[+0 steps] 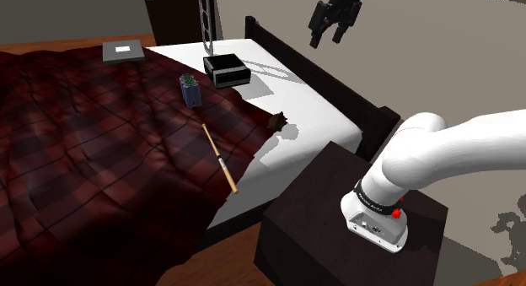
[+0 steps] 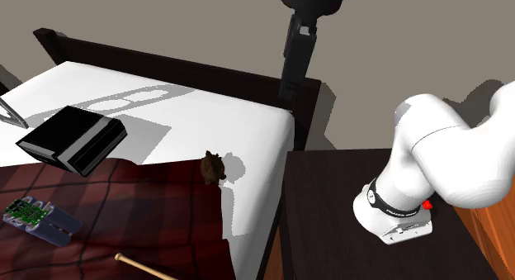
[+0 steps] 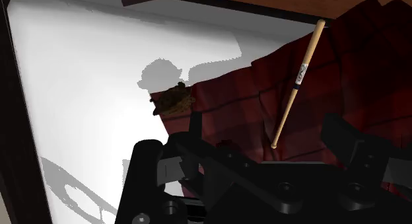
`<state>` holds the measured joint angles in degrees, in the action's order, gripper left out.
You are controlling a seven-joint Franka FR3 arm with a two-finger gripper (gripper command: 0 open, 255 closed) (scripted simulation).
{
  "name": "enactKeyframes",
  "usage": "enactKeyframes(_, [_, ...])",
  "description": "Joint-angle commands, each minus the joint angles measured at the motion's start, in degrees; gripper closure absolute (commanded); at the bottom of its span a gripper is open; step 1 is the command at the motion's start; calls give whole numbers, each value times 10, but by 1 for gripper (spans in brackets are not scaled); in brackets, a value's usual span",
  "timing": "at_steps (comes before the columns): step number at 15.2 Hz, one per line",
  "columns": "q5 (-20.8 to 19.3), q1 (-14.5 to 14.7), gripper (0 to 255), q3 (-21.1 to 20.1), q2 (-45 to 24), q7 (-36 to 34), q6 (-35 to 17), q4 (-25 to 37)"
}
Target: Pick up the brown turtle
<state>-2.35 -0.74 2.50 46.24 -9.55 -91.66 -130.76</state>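
The brown turtle [image 1: 278, 121] is small and dark. It sits on the bed at the edge of the dark red plaid blanket [image 1: 101, 158], where the white sheet [image 1: 287, 90] begins. In the second exterior view the turtle [image 2: 213, 168] casts a shadow on the sheet. My black gripper [image 1: 326, 38] hangs high above the bed's headboard end, well over the turtle, open and holding nothing. Seen side-on, the gripper [image 2: 291, 80] hovers near the headboard. In the wrist view the turtle [image 3: 173, 99] lies ahead of the spread fingers [image 3: 195, 127], off to one side.
A black box [image 1: 225, 71] rests on the sheet beyond the turtle. On the blanket lie a wooden stick [image 1: 219, 158], a small blue-green item [image 1: 190, 89] and a grey book [image 1: 124, 51]. The dark headboard [image 1: 337, 90] borders the bed. My stand [image 1: 337, 225] is a dark box.
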Motion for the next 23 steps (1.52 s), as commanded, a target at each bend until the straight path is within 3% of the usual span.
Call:
enactKeyframes(1, [0,0,0,0,0,0,0,0])
enactKeyframes(12, [23,-41,0,33,-173,-77,-170,-30])
enactKeyframes(23, [80,-67,0,75,-384,-124,-310,7])
